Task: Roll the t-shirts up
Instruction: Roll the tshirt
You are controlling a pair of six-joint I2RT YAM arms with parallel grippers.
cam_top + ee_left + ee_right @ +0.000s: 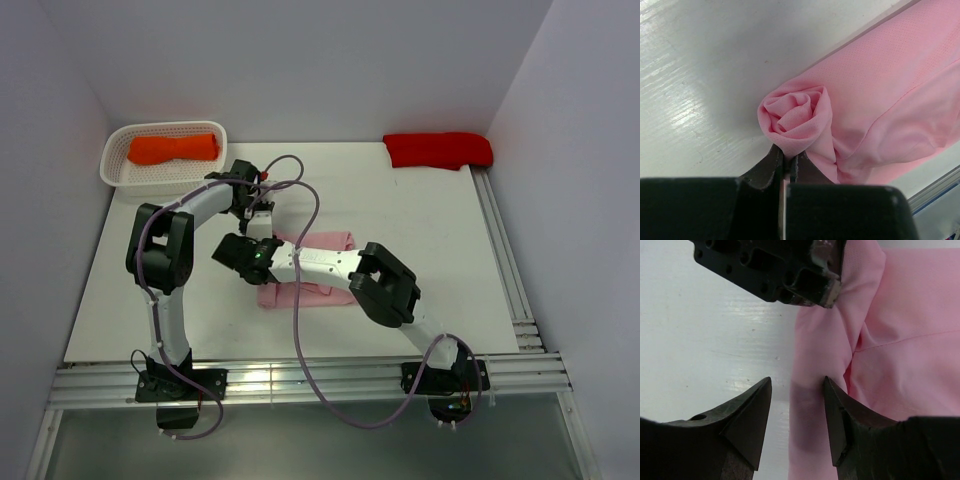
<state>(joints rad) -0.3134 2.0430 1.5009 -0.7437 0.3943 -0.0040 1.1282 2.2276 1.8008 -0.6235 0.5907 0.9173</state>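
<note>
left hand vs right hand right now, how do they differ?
Left hand is shut, pinching the rolled end of the pink t-shirt; right hand is open, gripping nothing. Left hand closes on cloth; right hand straddles the shirt's edge, one finger over the table. Both are at the same pink t-shirt.

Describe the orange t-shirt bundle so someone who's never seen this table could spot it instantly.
On the white table, look to the far left corner, where a white plastic mesh basket sits. The orange cloth t-shirt bundle lies inside it. The red cloth bundle in the far right corner and the light pink t-shirt mid-table lie on the tabletop itself, in no container.
</note>
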